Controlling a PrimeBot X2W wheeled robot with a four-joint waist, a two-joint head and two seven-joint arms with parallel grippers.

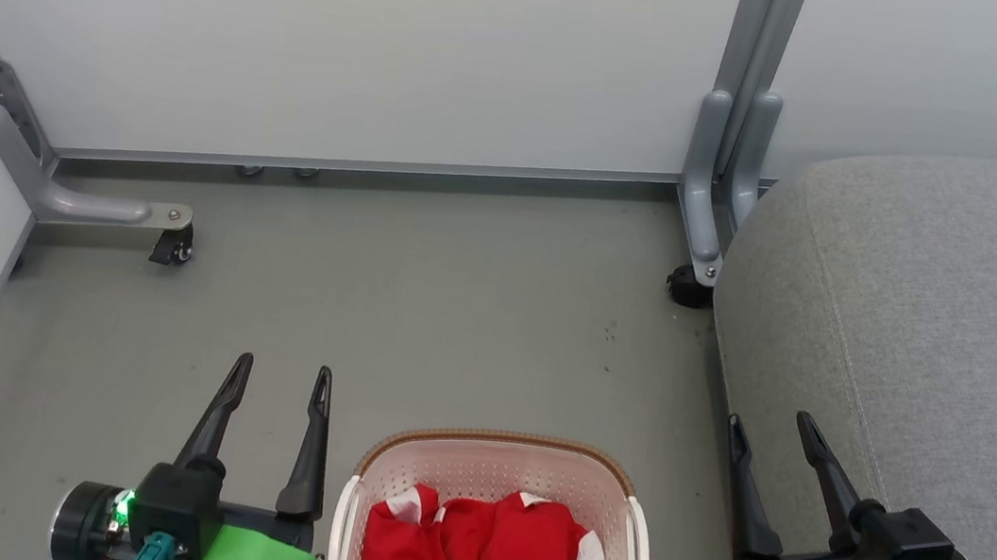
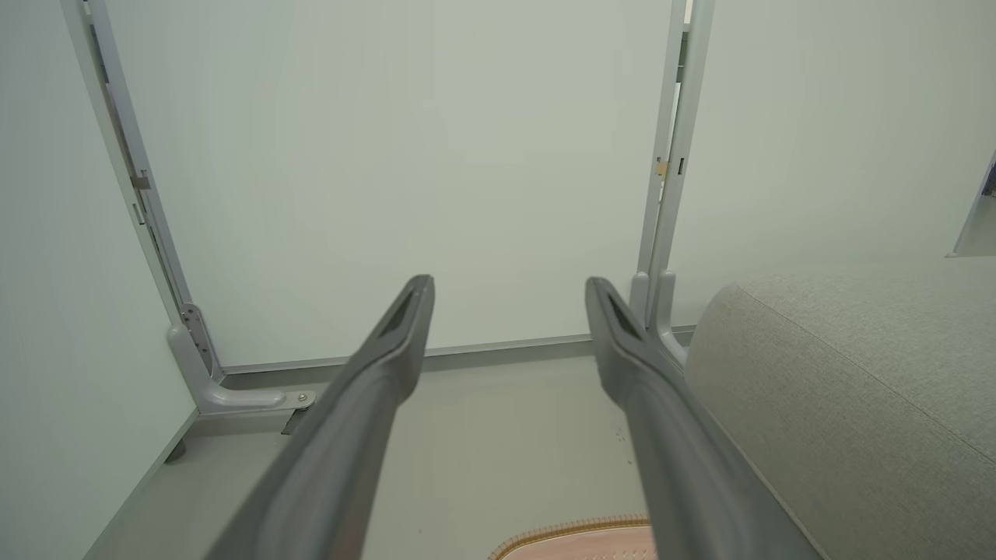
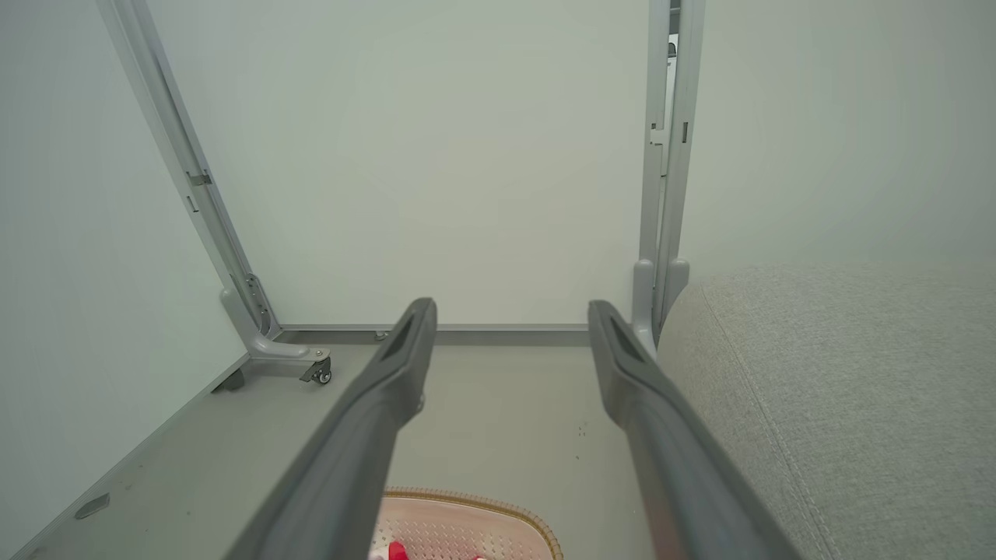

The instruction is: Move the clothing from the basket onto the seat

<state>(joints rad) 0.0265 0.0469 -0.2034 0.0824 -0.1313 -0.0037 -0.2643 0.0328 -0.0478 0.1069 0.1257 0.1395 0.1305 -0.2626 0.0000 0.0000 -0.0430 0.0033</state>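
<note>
Two sets of fingers here, and both are spread wide apart. Our left fingers hover over the floor just left of the basket, and our right fingers hang by the left edge of the grey seat. The red-and-white clothing sits bunched up inside the basket, which stands on the floor between them.

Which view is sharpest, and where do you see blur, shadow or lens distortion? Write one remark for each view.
Head view: sharpest, evenly lit, the clothing crisp in the basket, soft shadow on the floor beside the seat. Left wrist view: the left gripper looms blurred near the bottom edge, the frame posts lean outward. Right wrist view: hazy, the seat's weave softens towards the right.
</note>
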